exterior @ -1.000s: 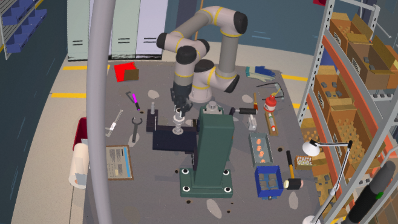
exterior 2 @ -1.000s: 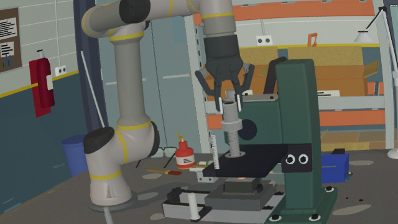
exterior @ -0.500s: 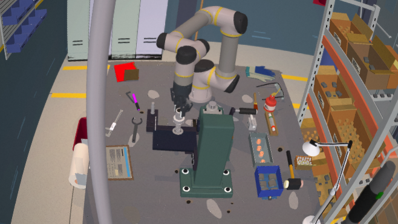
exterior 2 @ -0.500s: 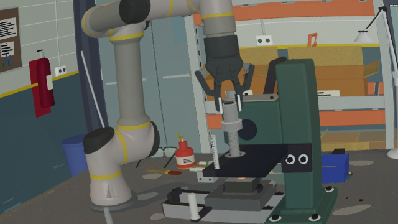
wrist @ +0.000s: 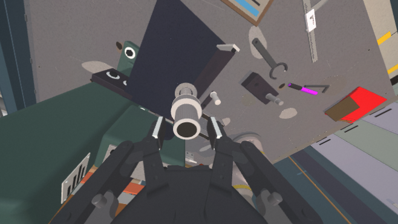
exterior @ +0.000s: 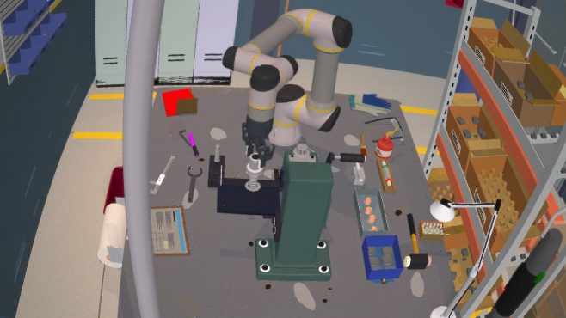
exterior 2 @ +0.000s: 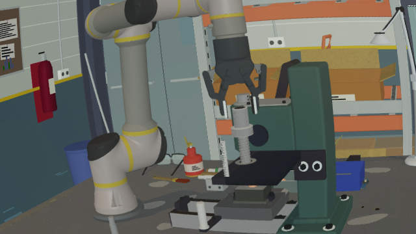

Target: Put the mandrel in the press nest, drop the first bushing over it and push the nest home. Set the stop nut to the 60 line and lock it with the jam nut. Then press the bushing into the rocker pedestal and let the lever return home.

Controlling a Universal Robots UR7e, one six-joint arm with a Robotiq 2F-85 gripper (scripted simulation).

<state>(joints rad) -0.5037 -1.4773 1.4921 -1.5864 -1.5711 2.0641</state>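
At the middle of the bench stands the green arbor press (exterior: 303,206) (exterior 2: 308,143), with a threaded stop screw (exterior 2: 243,148) rising from its dark plate (exterior 2: 260,169). A knurled jam nut (exterior 2: 240,115) (wrist: 186,113) sits at the top of the screw, directly above the wider stop nut (exterior 2: 242,131) (exterior: 253,167), beside a white scale (exterior 2: 223,156). My gripper (exterior 2: 239,105) (wrist: 185,128) (exterior: 258,155) hangs open around the jam nut's top and holds nothing. Under the plate the nest (exterior 2: 253,195) sits on its slide. The lever handle (exterior: 350,157) points right.
A tray of orange bushings (exterior: 370,210) and a blue bin (exterior: 382,257) lie right of the press, with a hammer (exterior: 413,247) nearby. A spanner (exterior: 192,182), a marker (exterior: 192,144) and a dark block with a pin (exterior: 216,169) lie to the left. Shelving (exterior: 499,129) lines the right side.
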